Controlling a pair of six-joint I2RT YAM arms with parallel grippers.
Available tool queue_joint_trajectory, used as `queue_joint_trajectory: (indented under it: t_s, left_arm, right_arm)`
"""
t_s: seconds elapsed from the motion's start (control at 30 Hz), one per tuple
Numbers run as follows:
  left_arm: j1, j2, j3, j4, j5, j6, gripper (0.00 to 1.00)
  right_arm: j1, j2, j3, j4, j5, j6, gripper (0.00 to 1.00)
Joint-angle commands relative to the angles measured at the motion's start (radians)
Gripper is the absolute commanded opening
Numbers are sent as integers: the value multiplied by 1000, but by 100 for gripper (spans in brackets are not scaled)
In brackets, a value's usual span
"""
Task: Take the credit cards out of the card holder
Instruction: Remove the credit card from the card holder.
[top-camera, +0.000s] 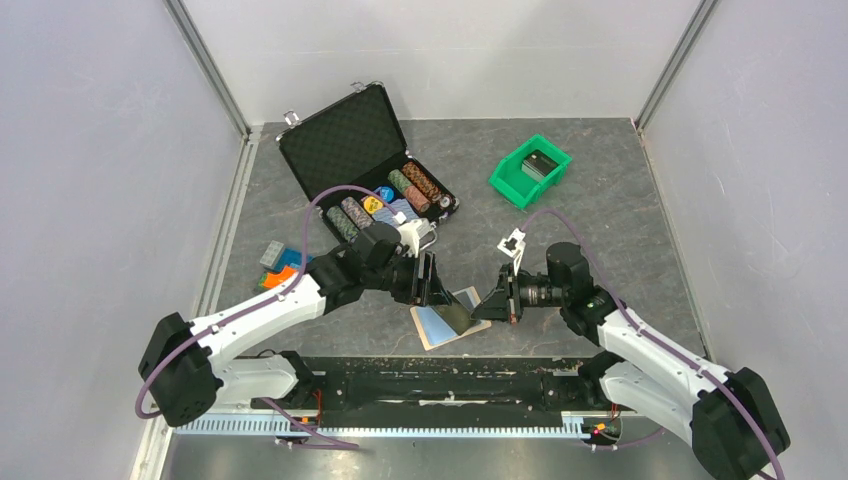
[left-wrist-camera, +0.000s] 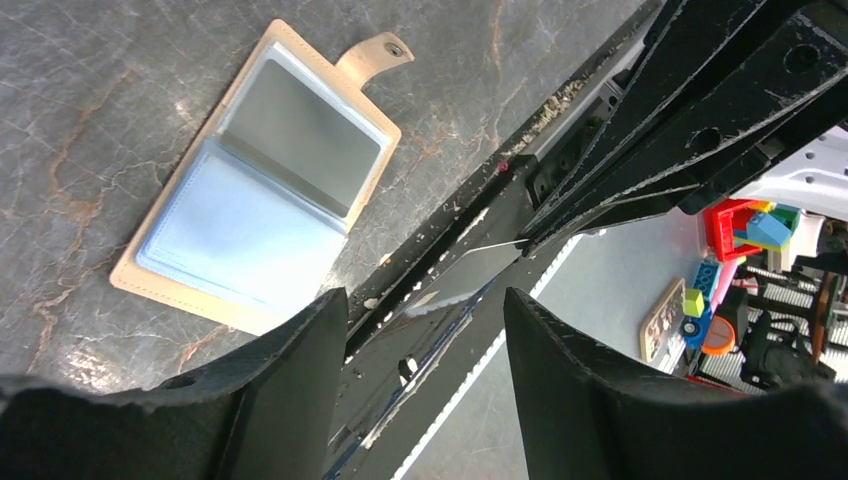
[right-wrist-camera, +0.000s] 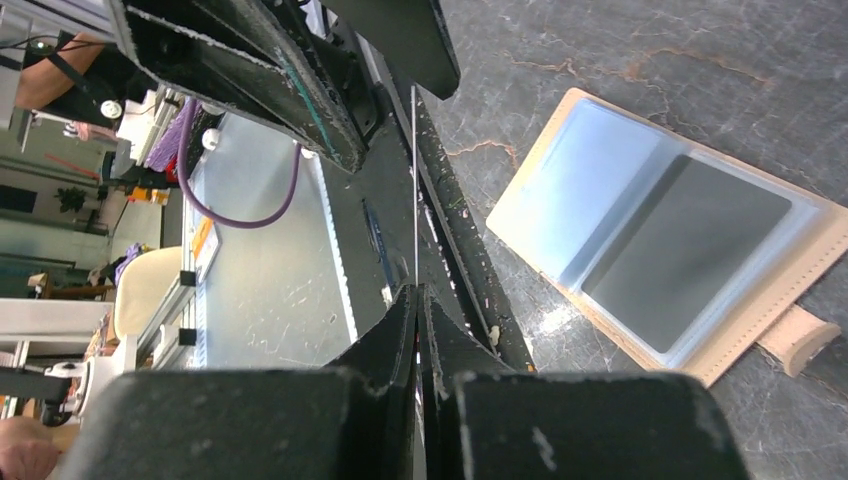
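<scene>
At the table's 6 o'clock edge, the tan card holder (top-camera: 431, 326) lies spread open, with a grey card (left-wrist-camera: 300, 135) in one clear sleeve. Just over it, the right gripper (top-camera: 486, 307), at 3 o'clock of the holder, pinches a dark credit card (top-camera: 462, 316) on edge. The left gripper (top-camera: 440, 294), at 9 o'clock, stands with its jaws wide around the card's other end. Farther back, a black chip case (top-camera: 345, 140) sits at 11 o'clock and a green bin (top-camera: 513, 188) at 1 o'clock.
</scene>
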Motion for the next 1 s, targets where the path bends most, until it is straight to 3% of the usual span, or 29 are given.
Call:
queue_joint_trajectory:
  t_s: [0.0, 0.17, 0.37, 0.5, 0.57, 0.63, 0.77, 0.87, 0.97]
  left_arm:
    - [-1, -3, 14, 53, 81, 49, 64]
    - [-1, -8, -5, 88, 121, 43, 58]
    - [16, -15, -35, 142, 176, 10, 22]
    - [56, -6, -57, 199, 259, -37, 8]
    - [68, -7, -62, 206, 269, -46, 2]
    - [81, -14, -65, 203, 265, -53, 2]
    - [110, -44, -83, 216, 231, -87, 2]
    - [125, -68, -110, 277, 195, -152, 2]
    - [133, -84, -130, 354, 164, -216, 2]
  right_arm:
    - [-2, -7, -9, 71, -66, 5, 0]
    - [-3, 6, -22, 77, -66, -3, 0]
    - [-2, 8, -21, 77, -52, -13, 2]
    - [-4, 15, -8, 73, -29, -19, 4]
    - [-4, 16, 3, 64, -2, -19, 14]
    - [-16, 4, 6, 59, 40, -14, 21]
    - [-35, -72, -2, 63, 215, 30, 45]
    - [-35, -123, -59, 173, 273, 147, 57]
    - [-35, -155, -137, 327, 289, 293, 64]
